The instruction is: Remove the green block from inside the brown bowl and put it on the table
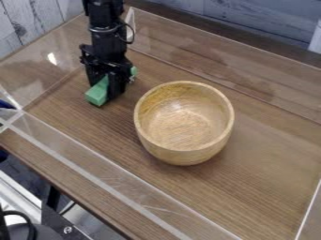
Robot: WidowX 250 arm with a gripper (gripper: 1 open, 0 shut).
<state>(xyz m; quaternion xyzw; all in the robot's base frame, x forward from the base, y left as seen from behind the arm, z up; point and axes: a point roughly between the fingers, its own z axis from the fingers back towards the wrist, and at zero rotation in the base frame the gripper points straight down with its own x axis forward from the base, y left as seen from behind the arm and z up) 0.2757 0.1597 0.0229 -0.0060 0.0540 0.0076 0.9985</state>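
Note:
The green block (pixel 97 93) lies across my gripper at the table's (pixel 269 103) left side, one end toward the front-left and the other toward the back-right. My black gripper (pixel 108 83) comes straight down from above, and its fingers are shut around the block's middle. The brown bowl (pixel 185 122) sits just right of the block, upright and empty, with a small gap between its rim and the gripper.
Clear acrylic walls run along the table's edges, the front one (pixel 88 159) passing close below the bowl. Open wood surface lies right of and behind the bowl.

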